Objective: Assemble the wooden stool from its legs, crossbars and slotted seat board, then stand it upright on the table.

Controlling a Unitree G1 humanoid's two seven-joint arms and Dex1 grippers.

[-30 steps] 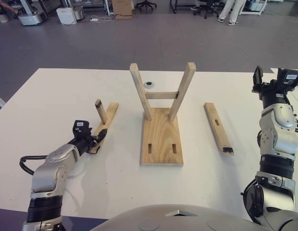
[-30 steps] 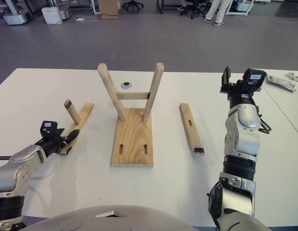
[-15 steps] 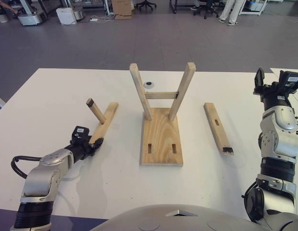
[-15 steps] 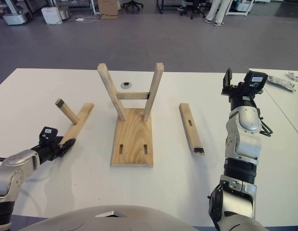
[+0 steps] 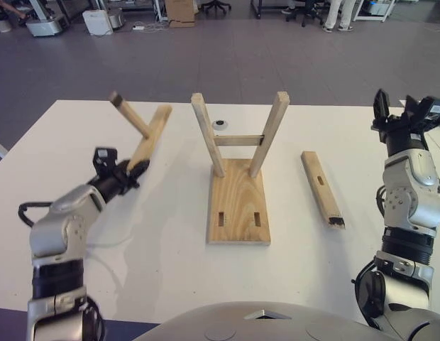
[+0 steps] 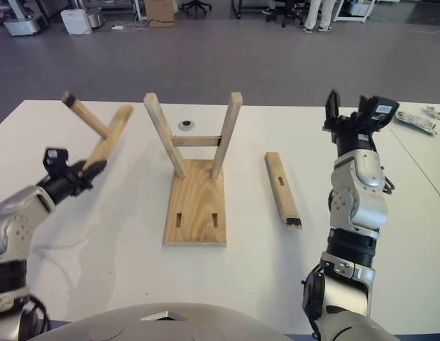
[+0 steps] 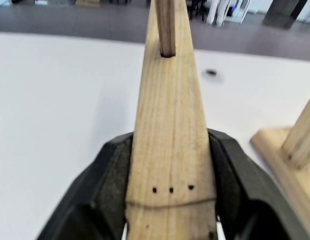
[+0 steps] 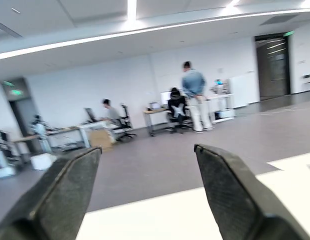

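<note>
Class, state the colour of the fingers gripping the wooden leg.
Black fingers, clearest in left wrist view.

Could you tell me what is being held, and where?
Left gripper grips a wooden leg by its lower end; right gripper is open, empty.

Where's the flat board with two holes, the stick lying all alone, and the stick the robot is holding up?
Flat board (image 5: 238, 206): left eye view, middle of its top face.
Lying stick (image 5: 325, 199): left eye view, on its near half.
Held stick (image 5: 150, 136): left eye view, midway along it.
</note>
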